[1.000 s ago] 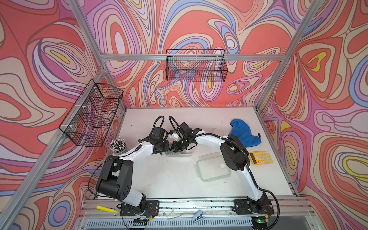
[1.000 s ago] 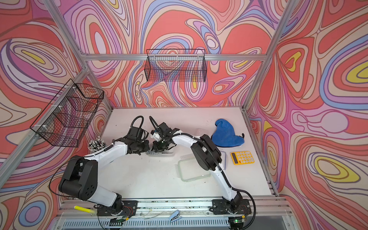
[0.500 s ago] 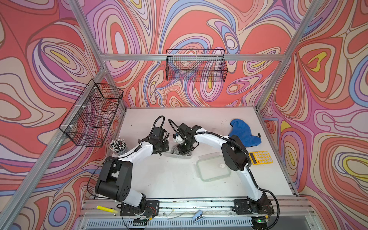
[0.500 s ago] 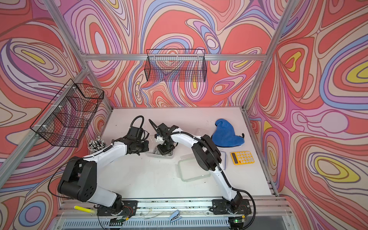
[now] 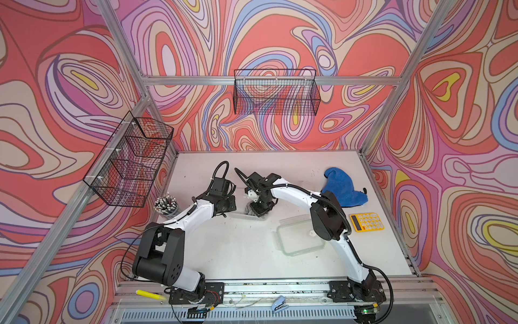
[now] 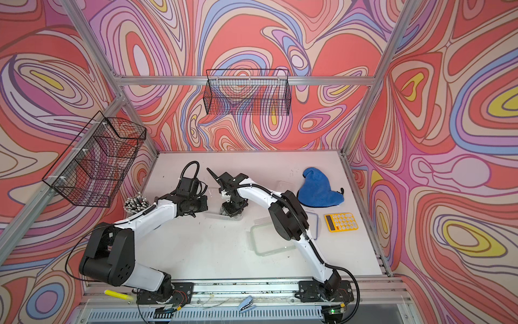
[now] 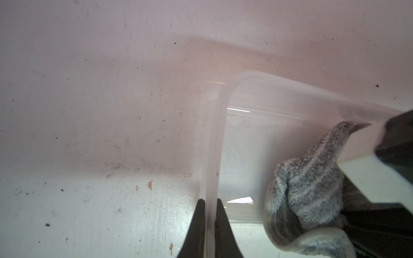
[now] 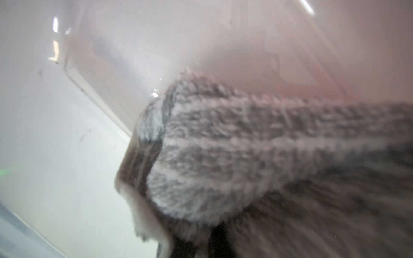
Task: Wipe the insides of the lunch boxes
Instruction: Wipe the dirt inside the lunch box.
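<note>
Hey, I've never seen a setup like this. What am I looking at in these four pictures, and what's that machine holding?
It's two robot arms bolted to one edge of a white table. Two pictures look down from overhead and are nearly identical. The other two come from cameras on the arms' wrists. The left fingers pinch the wall of a clear lunch box, apparently steadying it. The right fingers are shut on a grey cloth, which sits down inside that box. Also on the table are a blue cloth, a yellow calculator, a green-rimmed lid and a cup of pens.
</note>
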